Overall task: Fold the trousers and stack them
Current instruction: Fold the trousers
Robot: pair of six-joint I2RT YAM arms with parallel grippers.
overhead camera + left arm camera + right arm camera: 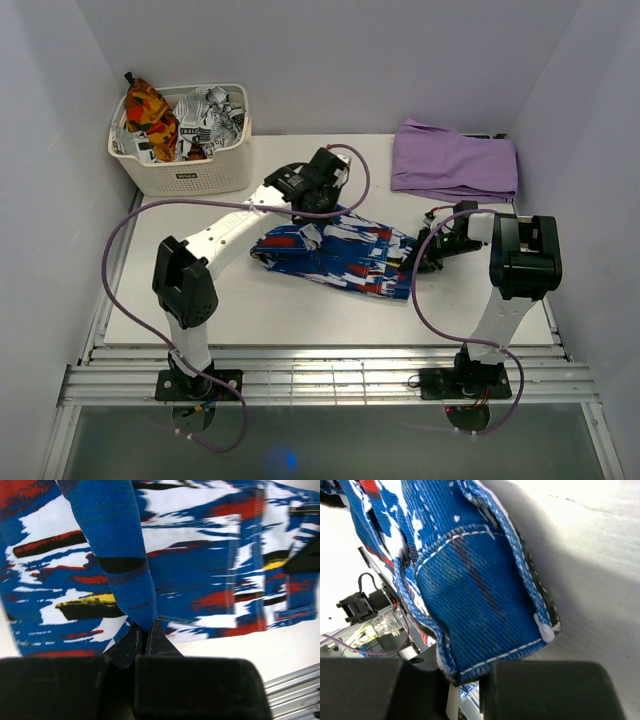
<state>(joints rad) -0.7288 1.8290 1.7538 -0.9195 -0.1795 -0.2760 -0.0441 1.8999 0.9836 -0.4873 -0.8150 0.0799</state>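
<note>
- Trousers lay in the middle of the table, loosely bunched. Their long axis ran left to right and dipped toward the near right.
- Left gripper sat over the far left part of the trousers.
- Left wrist view: jaws pressed together on a raised fold of blue cloth. The fold rose away from the fingertips, with the rest of the cloth spread flat beneath.
- Right gripper was at the trousers' right end.
- Right wrist view: a stitched hem corner ran down between the fingers, the jaws narrow and pinching it. The cloth here rested on the table, with a shadow beside it.
- Both arms thus held the trousers, one at each end.
- Basket stood at the far left corner, holding orange-red and black-and-white printed clothes.
- Purple garment lay folded at the far right corner, well apart from the trousers.
</note>
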